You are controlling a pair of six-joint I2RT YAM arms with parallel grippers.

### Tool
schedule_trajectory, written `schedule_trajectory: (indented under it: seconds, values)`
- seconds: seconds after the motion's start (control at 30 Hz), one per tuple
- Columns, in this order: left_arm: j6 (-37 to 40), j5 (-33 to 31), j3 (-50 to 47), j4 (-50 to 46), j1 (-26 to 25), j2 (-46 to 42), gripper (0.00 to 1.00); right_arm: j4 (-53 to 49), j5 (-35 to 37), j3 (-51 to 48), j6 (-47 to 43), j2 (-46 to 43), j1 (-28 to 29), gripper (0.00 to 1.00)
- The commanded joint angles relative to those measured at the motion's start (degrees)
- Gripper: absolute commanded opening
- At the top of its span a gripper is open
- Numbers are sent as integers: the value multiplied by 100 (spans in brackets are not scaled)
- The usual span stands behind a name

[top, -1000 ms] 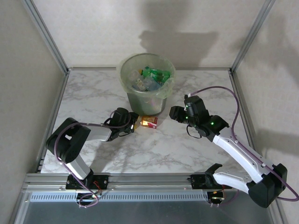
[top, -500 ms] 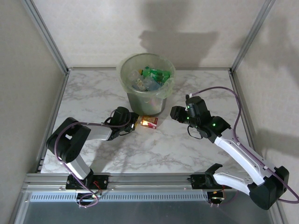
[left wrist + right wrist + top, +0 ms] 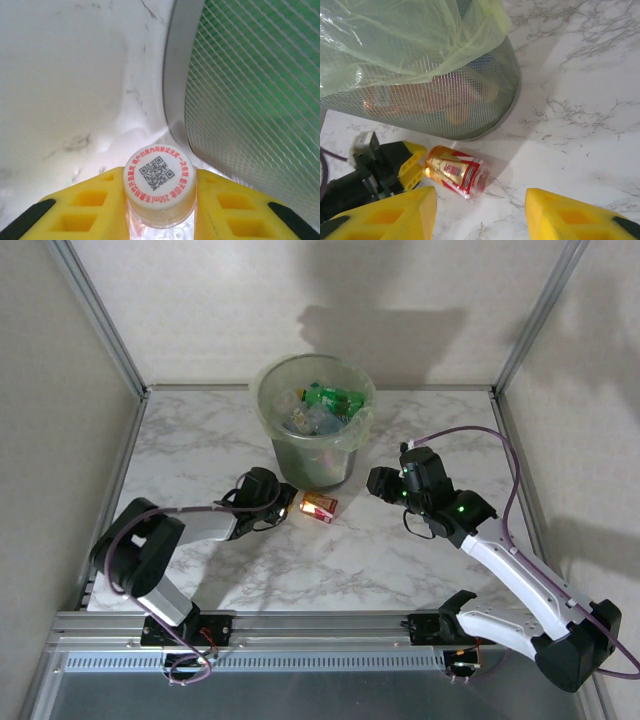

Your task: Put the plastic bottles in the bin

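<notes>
One bin stands far centre, holding a heap of bottles I cannot count. My right gripper hovers beside it, jaws apart and empty. My left gripper is clenched on the one bottle lying just before the bin, at its white cap. I judge the grasp made. Next comes a lift over the rim.

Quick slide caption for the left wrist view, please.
Left gripper shut on a white-capped bottle lying beside the mesh-walled bin.
</notes>
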Motion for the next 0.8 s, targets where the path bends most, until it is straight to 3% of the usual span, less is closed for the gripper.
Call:
schedule_trajectory:
  seconds: [0.0, 0.23, 0.5, 0.63, 0.77]
  values:
    - [759, -85, 22, -1095, -111, -648, 32, -150, 334, 291, 4, -152, -27, 50]
    - [1561, 12, 315, -2383, -402, -1756, 31, -410, 773, 835, 3, -188, -79, 49]
    - [2220, 302, 1815, -3357, -950, -2099, 28, -603, 1239, 1431, 92, -428, -133, 48]
    - [2443, -218, 3202, -3839, -863, -2056, 31, -645, 1207, 1628, 83, -386, -133, 48]
    - [2274, -260, 4333, -3431, -406, -1679, 32, -574, 1055, 1696, 85, -324, -133, 48]
